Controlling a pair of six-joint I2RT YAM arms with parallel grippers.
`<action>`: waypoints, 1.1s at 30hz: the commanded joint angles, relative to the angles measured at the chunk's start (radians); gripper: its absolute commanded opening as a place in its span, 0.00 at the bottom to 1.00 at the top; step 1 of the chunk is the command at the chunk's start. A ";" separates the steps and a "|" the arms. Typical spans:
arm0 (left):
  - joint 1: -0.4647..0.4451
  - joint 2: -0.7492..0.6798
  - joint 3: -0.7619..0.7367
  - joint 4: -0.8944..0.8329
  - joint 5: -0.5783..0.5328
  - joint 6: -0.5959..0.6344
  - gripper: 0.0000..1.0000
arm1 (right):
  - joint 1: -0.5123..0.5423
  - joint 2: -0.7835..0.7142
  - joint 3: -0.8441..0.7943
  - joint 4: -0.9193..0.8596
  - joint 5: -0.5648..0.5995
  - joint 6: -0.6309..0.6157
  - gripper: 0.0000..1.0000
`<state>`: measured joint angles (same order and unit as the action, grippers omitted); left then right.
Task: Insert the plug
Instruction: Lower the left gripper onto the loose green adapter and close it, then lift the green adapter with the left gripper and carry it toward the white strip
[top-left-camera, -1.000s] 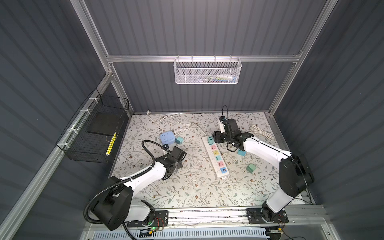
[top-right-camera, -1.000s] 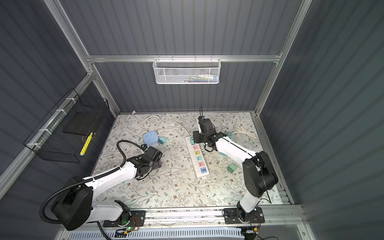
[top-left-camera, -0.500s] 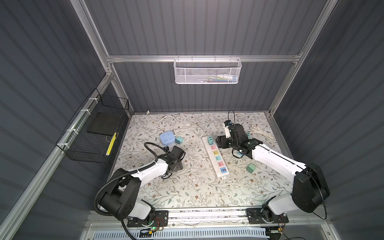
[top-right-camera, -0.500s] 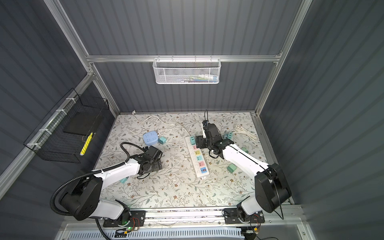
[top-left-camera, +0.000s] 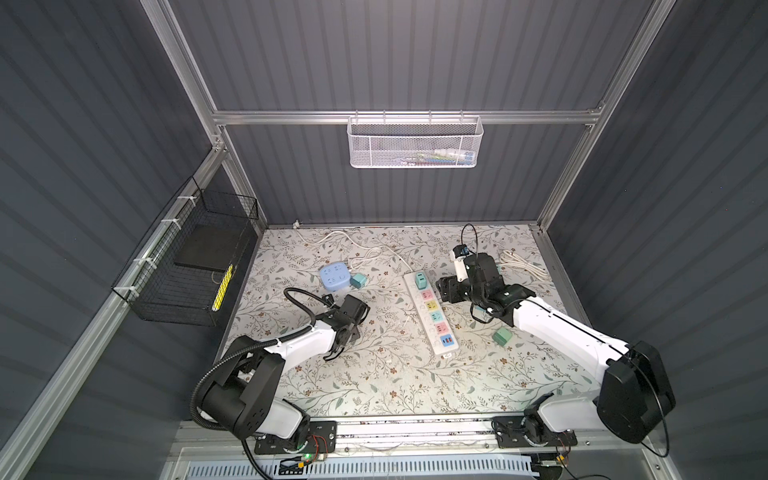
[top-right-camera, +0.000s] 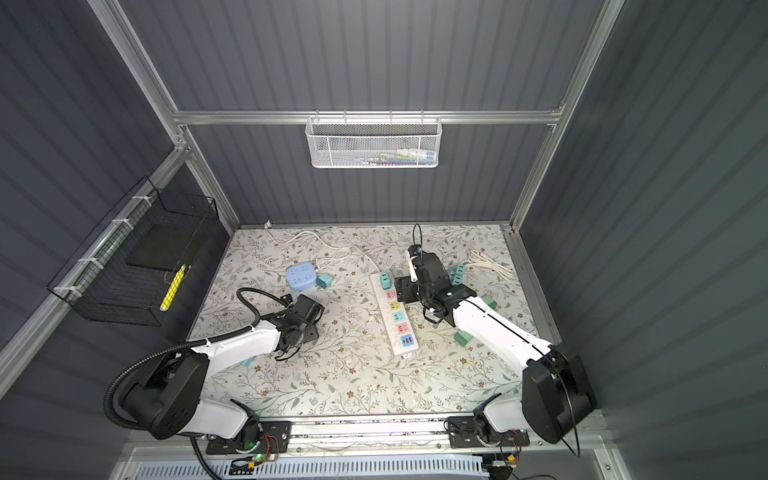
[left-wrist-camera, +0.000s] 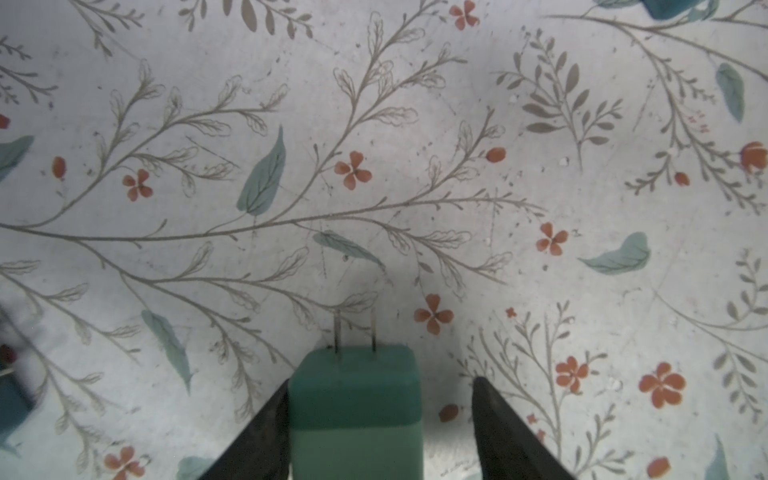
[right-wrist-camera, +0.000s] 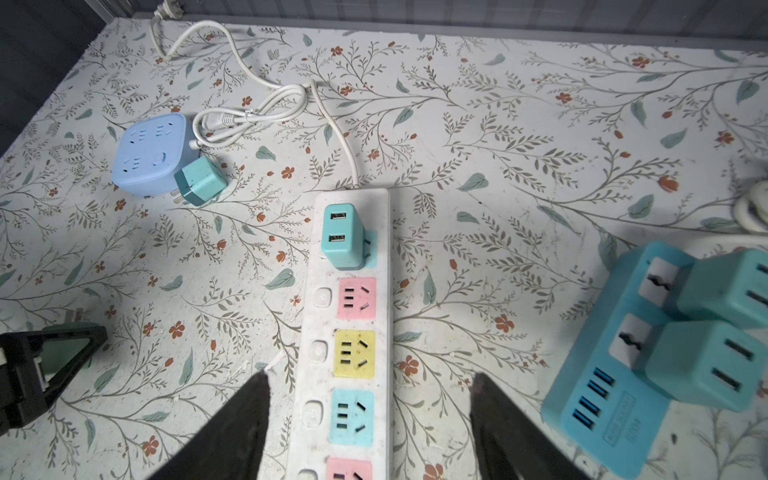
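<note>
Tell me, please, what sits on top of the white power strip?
A teal USB charger stands on the white power strip at its cord end, covering most of that socket. Whether it is fully seated cannot be seen.

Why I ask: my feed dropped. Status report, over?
Left gripper open around green plug, one finger touching. Right gripper open above power strip, empty. Teal charger fills strip's end socket.

The counter's (top-left-camera: 374, 374) front lies bare, but a teal plug lies between the power strip (top-left-camera: 430, 316) and the square blue hub (top-left-camera: 334, 276). The strip's sockets stand empty save the far one, filled by a teal charger (right-wrist-camera: 341, 241); on its right a blue socket block (right-wrist-camera: 615, 424), a loose teal plug (top-left-camera: 502, 336) and a coiled cable (top-left-camera: 521, 262) crowd the way.
</note>
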<state>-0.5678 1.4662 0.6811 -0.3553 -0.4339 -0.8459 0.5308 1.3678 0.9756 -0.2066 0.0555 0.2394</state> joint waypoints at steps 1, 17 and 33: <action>0.005 0.015 -0.023 0.014 0.007 -0.017 0.66 | 0.003 -0.029 -0.020 -0.012 0.015 -0.014 0.76; -0.032 -0.058 -0.048 -0.008 0.049 -0.051 0.36 | 0.004 -0.064 -0.028 -0.017 0.018 -0.015 0.74; -0.303 0.120 0.117 -0.047 0.097 -0.345 0.98 | 0.003 -0.089 -0.051 -0.017 0.009 -0.018 0.75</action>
<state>-0.8551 1.5391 0.7597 -0.3382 -0.3988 -1.1793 0.5308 1.2877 0.9348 -0.2108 0.0593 0.2302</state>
